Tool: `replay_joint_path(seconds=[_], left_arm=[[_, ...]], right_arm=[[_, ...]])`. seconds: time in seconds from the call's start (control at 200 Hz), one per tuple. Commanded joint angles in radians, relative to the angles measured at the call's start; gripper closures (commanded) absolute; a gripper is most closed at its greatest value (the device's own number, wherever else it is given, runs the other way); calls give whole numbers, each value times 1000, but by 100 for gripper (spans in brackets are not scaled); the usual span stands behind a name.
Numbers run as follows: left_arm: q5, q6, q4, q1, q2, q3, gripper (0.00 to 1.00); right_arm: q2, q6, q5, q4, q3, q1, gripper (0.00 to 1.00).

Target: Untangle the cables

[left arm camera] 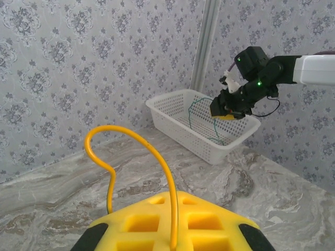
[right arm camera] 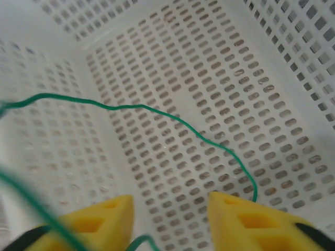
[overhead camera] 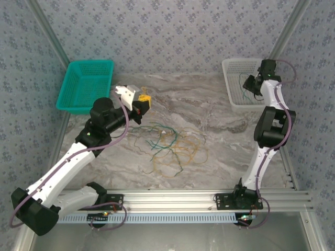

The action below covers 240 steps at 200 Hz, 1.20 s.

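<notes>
Sorting was under way, I'd judge. At the far right, the right gripper [right arm camera: 170, 204] stood open above the white basket [right arm camera: 272, 63], with a green cable [right arm camera: 157, 111] drooping into it. On the left, the left gripper [left arm camera: 175, 209] pinched an orange cable [left arm camera: 131, 133] aloft. The tangle [overhead camera: 170, 146] lay mid-scene. Next, the orange strand needed lifting clear without dragging the others.

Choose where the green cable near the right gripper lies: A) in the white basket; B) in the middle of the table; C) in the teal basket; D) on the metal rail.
A: the green cable curls over the white basket's mesh floor, just past the right gripper's parted yellow fingers.
</notes>
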Motion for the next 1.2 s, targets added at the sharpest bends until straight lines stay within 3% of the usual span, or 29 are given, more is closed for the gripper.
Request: replay_joint_path(seconds=[0.0, 0.2, 0.23, 0.285, 0.525, 0.685, 0.79, 0.889, 0.969, 1.104, 1.194], left_arm=[[5, -8, 19, -4, 3, 8, 100], [-6, -21, 32, -5, 24, 2, 100], [-7, -22, 32, -5, 30, 2, 100], [-8, -27, 30, -4, 39, 5, 100], [1, -30, 23, -4, 66, 45, 100], [14, -41, 34, -3, 81, 65, 100], [40, -58, 55, -4, 100, 88, 100], [90, -75, 83, -3, 117, 121, 100], [128, -89, 101, -1, 117, 156, 100], [184, -134, 177, -2, 97, 189, 100], [224, -173, 220, -2, 86, 197, 100]], right_arm=[[-43, -15, 46, 5, 10, 15, 46], [-154, -15, 109, -21, -6, 35, 25], [-181, -25, 111, -19, -20, 43, 11], [-238, -48, 105, -6, -51, 62, 1], [-484, -81, 5, 29, -212, 137, 3], [-679, -242, -370, 231, -497, 300, 13], [-754, -360, -624, 408, -726, 456, 10], [-778, -419, -724, 573, -879, 585, 7], [-764, -411, -713, 691, -942, 655, 5], [-689, -462, -586, 716, -909, 763, 2], [-627, -466, -570, 828, -915, 784, 1]])
